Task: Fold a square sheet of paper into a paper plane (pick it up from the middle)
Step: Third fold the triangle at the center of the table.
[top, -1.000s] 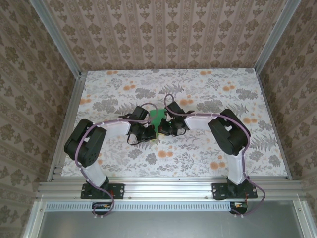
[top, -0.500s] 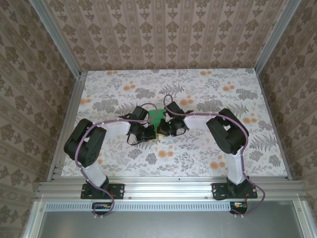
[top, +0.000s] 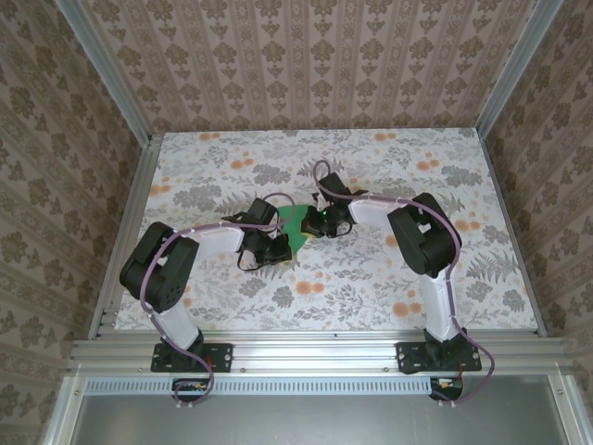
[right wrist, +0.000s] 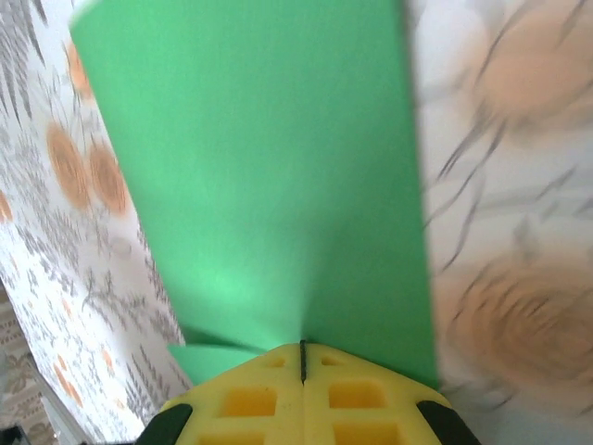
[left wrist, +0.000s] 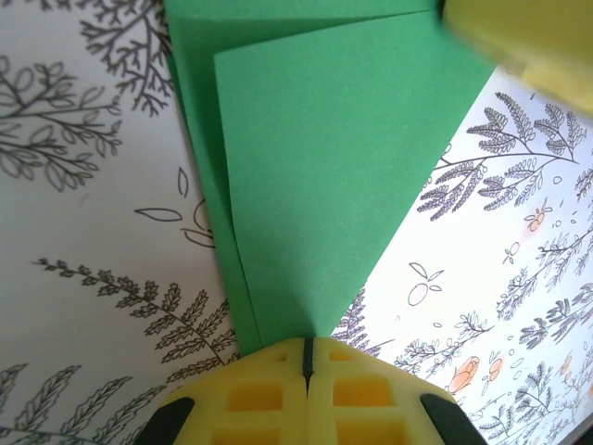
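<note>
**Left gripper pinched on the half-folded green sheet, right one sliding along its fold**

I had the green sheet [top: 296,222] at mid-table, lying between the two wrists on the floral tabletop [top: 371,278]. The left gripper [left wrist: 304,357] had its yellow pads [left wrist: 269,399] pressed together on the narrow tip of a folded flap. The right gripper [right wrist: 302,357] was shut and sliding along the fold of the same sheet.

My worry was the one-handed hold. This was thin paper pinned at the tip while the right gripper swept along the fold, so any pull in opposing directions could have torn it or ripped the pinch free. The left grip looked thin to me, with little more than a point of paper between the pads. I judged a small sideways drag could have slipped it out and let the flap spring open. Pushing the wrists together could have buckled the sheet and set a stray crease off the centre line.

The paper was matte, bright green and faintly grainy, with sharp straight edges. In the left wrist view one layer lay over another, tapering to a wedge. The right wrist view was blurred, so I could not read its far edge cleanly.
</note>
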